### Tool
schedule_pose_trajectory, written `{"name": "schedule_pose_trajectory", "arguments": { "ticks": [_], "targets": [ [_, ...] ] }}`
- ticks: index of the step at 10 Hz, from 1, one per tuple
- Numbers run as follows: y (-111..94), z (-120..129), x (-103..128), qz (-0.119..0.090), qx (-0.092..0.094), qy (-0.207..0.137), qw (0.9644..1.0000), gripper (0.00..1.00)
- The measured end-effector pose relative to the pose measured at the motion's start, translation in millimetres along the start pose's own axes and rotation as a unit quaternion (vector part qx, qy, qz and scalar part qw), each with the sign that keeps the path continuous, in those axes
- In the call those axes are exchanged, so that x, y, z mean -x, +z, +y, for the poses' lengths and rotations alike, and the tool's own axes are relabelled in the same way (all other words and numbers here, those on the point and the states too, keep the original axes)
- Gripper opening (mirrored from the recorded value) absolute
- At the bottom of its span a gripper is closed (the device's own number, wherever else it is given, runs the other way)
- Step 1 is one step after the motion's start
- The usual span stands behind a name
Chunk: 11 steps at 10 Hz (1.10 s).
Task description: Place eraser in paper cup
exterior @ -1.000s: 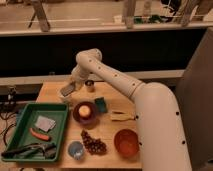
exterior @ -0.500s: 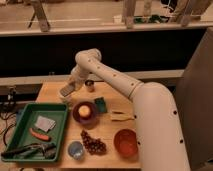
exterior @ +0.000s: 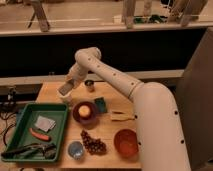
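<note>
The hand [exterior: 65, 90], whose grip I cannot tell, hangs just above the paper cup [exterior: 64, 99] at the bench's [exterior: 109, 130] left rear, near the green tray [exterior: 27, 117] holding a grey slab [exterior: 44, 122] and tools [exterior: 30, 150].

Dim, warm light from above; jaws low over desk [exterior: 106, 131] rear-left; arm [exterior: 115, 82] right of jaws brightest; black band behind jaws; soft shadows

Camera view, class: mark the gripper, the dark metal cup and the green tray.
gripper [exterior: 65, 92], camera view, lower end; it hangs over the table [exterior: 51, 89], back left.
dark metal cup [exterior: 89, 85], camera view, side wall.
green tray [exterior: 40, 104], camera view, far rim.
</note>
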Motion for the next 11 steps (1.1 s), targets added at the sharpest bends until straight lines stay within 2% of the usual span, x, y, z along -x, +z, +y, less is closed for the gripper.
{"name": "schedule_pose_trajectory", "arguments": {
  "ticks": [3, 6, 8, 11],
  "targets": [
    [-5, -5, -7, -0.018, -0.026, -0.019, 0.9993, 0.0],
    [-4, -8, -13, -0.037, -0.039, -0.04, 0.9977, 0.0],
    [-3, -11, -15, -0.043, -0.054, -0.067, 0.9953, 0.0],
    [-3, -20, -11, -0.044, -0.079, -0.128, 0.9876, 0.0]
  ]
}}
